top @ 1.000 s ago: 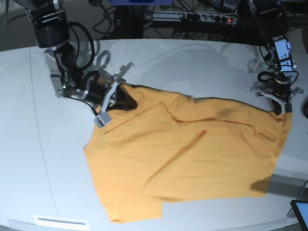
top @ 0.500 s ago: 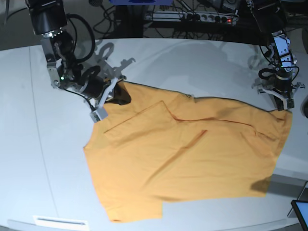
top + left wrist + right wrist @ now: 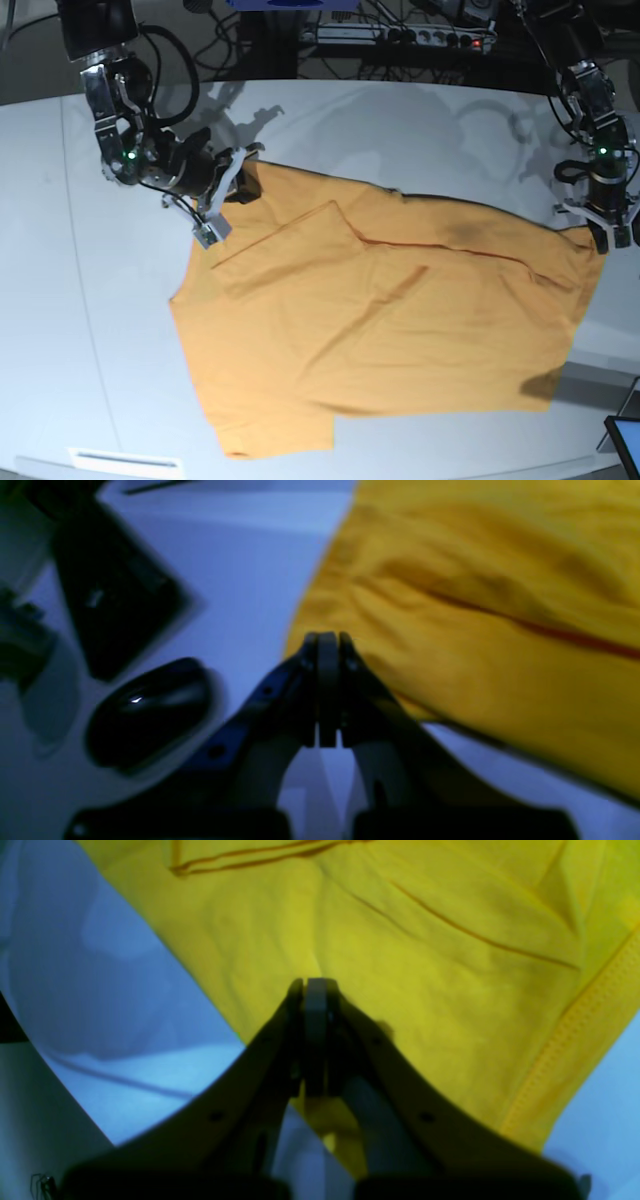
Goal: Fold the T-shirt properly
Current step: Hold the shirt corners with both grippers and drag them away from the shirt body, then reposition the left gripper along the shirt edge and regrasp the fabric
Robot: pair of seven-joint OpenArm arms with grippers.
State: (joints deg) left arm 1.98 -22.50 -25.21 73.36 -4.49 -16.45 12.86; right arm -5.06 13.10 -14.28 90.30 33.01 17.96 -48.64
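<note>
Under closed jaws, T-shirt (image 3: 380, 330) corners hidden

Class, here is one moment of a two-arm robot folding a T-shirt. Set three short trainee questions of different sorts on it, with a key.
1. True or false: the T-shirt hangs fully in the air, clear of the table.
2. Multiple choice: in the base view, the left gripper is at the shirt's A) bottom hem, B) far right upper corner, C) middle.
3. Fill in: in its wrist view the right gripper has its jaws ____.

Key
1. False: it lies spread on the table.
2. B.
3. Shut. The wrist view shows yellow cloth around and beneath it, but whether any is pinched cannot be told.
</note>
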